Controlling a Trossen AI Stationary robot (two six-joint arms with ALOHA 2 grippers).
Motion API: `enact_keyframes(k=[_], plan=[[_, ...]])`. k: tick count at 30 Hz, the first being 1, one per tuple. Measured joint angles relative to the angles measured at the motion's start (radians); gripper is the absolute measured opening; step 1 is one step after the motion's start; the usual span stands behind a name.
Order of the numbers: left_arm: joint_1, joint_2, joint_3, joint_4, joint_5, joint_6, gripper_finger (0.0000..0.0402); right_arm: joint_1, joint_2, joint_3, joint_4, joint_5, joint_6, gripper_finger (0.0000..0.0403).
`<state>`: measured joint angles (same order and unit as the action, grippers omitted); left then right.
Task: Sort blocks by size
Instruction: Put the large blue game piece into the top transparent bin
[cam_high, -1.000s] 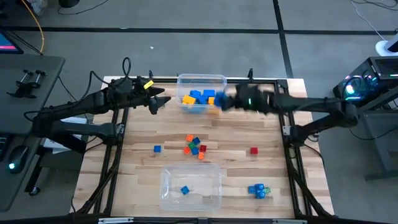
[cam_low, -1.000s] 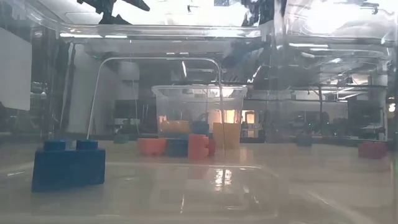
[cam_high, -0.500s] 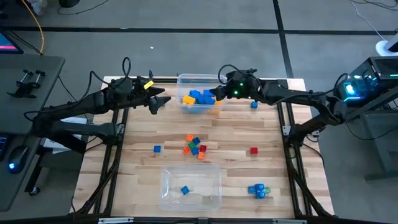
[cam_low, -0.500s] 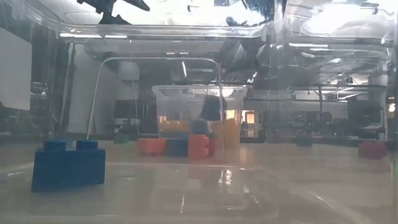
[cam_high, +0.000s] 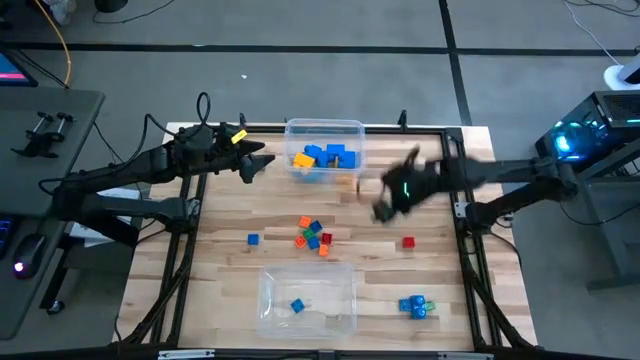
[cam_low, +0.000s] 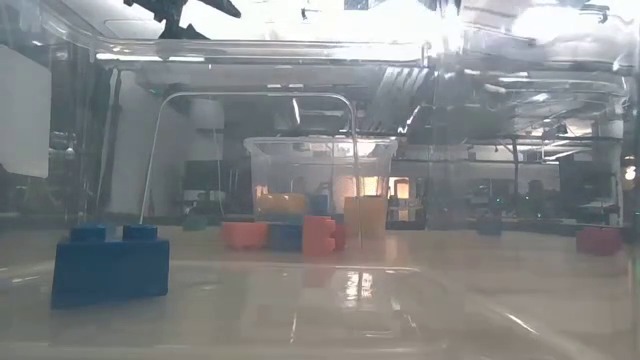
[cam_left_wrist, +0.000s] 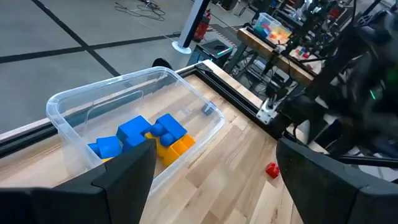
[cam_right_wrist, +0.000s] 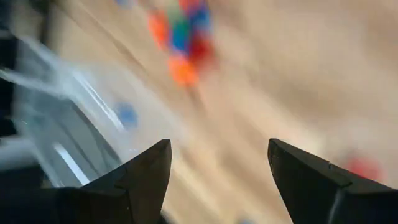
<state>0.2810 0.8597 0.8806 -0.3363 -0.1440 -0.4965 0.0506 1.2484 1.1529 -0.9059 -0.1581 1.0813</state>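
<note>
Your right gripper (cam_high: 385, 208) hangs with its fingers spread and nothing between them, over bare wood to the right of the far bin (cam_high: 324, 127), between that bin and the lone red cube (cam_high: 408, 242). In its own wrist view the parted fingers (cam_right_wrist: 144, 180) frame a blurred cluster of cubes (cam_right_wrist: 181, 38). Your left gripper (cam_high: 252, 166) waits just left of the far bin, also splayed and empty. Inside that bin sit the larger blue and yellow blocks (cam_high: 322, 157). Nearer you than the bin lies the mixed cluster of tiny cubes (cam_high: 314, 236), with one blue cube (cam_high: 253, 239) to its left. The near bin (cam_high: 306, 297) holds a single blue block (cam_high: 297, 306); blue blocks (cam_high: 416, 306) lie to its right.
</note>
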Motion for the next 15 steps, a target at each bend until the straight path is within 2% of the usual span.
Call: enact_keyframes(k=[4, 9, 12, 15], plan=[[0.000, 0.000, 0.000, -0.002, 0.008, 0.002, 0.0317, 0.275, 0.017, -0.054, -0.077, -0.004, 0.428, 0.0263], [0.000, 0.000, 0.000, -0.005, 0.048, 0.019, 0.0317, 0.535, 0.050, -0.149, -0.008, -0.056, 0.941, 0.0264], [-0.001, 0.000, 0.000, -0.006, 0.062, 0.019, 0.0317, 0.616, 0.066, -0.205, 0.025, -0.059, 1.127, 0.0264], [0.000, 0.000, 0.000, -0.008, 0.062, 0.020, 0.0317, 0.640, 0.075, -0.272, 0.086, -0.073, 1.198, 0.0264]])
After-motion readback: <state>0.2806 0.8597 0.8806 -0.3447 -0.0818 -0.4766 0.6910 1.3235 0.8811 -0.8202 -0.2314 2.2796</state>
